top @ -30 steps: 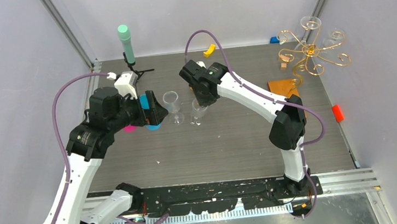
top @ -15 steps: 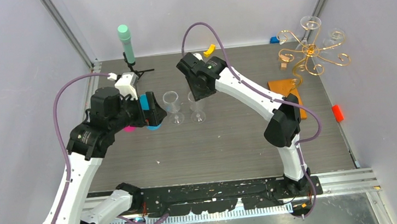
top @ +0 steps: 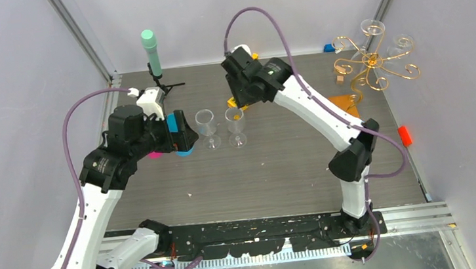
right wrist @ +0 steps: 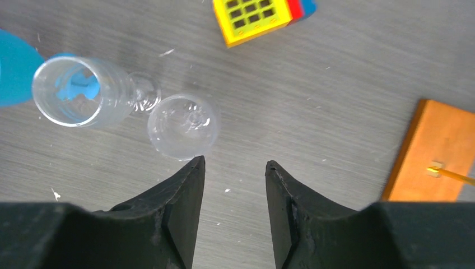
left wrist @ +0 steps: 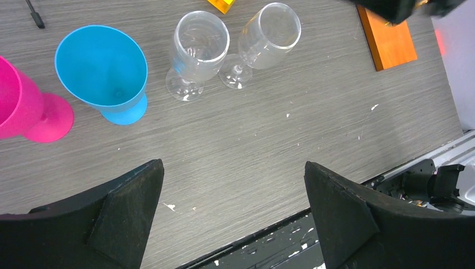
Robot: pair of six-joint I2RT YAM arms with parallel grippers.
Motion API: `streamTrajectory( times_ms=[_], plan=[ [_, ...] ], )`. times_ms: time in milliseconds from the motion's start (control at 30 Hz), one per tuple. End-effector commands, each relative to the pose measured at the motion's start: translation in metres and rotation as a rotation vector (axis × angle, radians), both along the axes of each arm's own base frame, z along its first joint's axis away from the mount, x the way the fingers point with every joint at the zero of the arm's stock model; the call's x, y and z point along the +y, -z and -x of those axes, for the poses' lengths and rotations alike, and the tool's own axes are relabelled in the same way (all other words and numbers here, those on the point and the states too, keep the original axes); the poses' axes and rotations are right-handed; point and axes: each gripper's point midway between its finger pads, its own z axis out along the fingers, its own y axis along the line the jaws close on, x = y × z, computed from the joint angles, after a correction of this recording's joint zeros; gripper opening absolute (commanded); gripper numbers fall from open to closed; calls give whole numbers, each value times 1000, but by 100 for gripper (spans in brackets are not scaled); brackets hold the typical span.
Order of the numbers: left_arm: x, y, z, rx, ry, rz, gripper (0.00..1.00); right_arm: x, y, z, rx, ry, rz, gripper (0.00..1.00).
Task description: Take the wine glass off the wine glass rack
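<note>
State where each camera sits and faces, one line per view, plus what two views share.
Top external: fixed above and behind the bases, looking down on the table; left arm, right arm show, wine glass rack far right.
Left wrist: on the left arm, looking down past the open left claw at blue cup, pink cup, two clear wine glasses.
Right wrist: on the right arm, facing down past the open right claw at a yellow block and the rack's wooden base.
Shared: both wrist views show the same glasses.
</note>
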Motion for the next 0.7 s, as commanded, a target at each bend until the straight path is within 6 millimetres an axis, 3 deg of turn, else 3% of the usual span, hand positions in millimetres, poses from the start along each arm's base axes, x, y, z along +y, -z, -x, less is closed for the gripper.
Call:
streamTrajectory(
  times_ms=[0,267,333,400,533,667],
  plan=[
    [4,-20,2,-66,3,2,100,-59,-102,-5,-254,87,-42,51],
    [0,-22,3,-62,18,20,100,-185,-181,-17,-455,341,-42,61],
    [-1,-22,3,-60,22,23,100,-231,-196,-21,-495,449,-49,61],
    [-3,-22,3,-58,26,28,100,-265,-209,-19,-537,523,-57,62],
    [-6,-21,3,-55,39,37,100,-327,-224,-14,-593,662,32,62],
    [-7,-18,2,-49,47,38,100,-372,-219,-10,-570,730,179,62]
  ],
)
